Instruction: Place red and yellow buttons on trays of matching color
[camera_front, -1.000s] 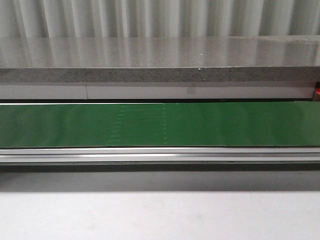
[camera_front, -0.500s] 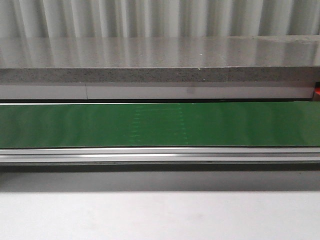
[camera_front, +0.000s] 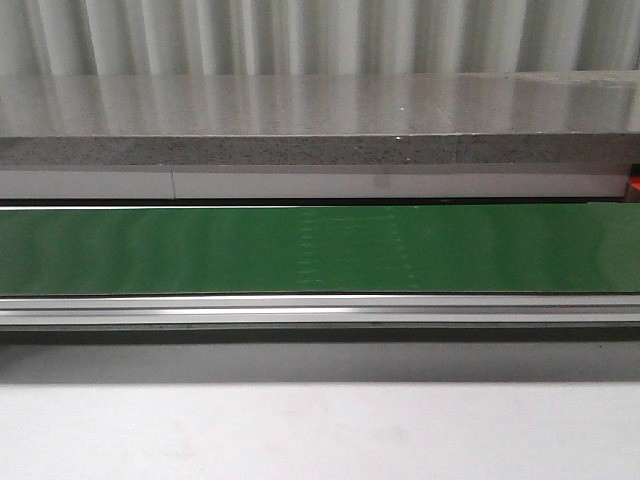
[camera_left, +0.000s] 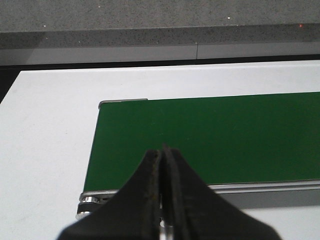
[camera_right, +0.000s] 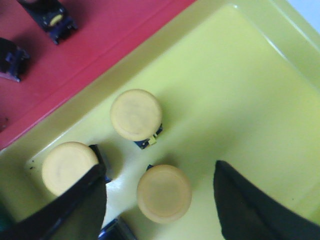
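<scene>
Three yellow buttons (camera_right: 136, 114) (camera_right: 164, 194) (camera_right: 67, 166) stand in the yellow tray (camera_right: 240, 85), caps up. My right gripper (camera_right: 159, 176) hangs open over the tray, with the nearest yellow button below the gap between its fingers and touching neither. The red tray (camera_right: 100, 30) lies beside the yellow one, with two dark blue pieces (camera_right: 55, 17) on it. Red buttons are out of view. My left gripper (camera_left: 164, 151) is shut with nothing in it, above the near edge of the green belt's (camera_left: 210, 135) end. Neither gripper shows in the front view.
The green conveyor belt (camera_front: 320, 250) runs across the front view, bare, with an aluminium rail (camera_front: 320, 310) along its near side and a grey stone ledge (camera_front: 320, 130) behind. White table surface (camera_left: 45, 140) surrounds the belt's end. A small red item (camera_front: 635, 184) peeks in at the right edge.
Faint marks on the green belt have drifted to the right across the front view. Nothing else there has changed.
</scene>
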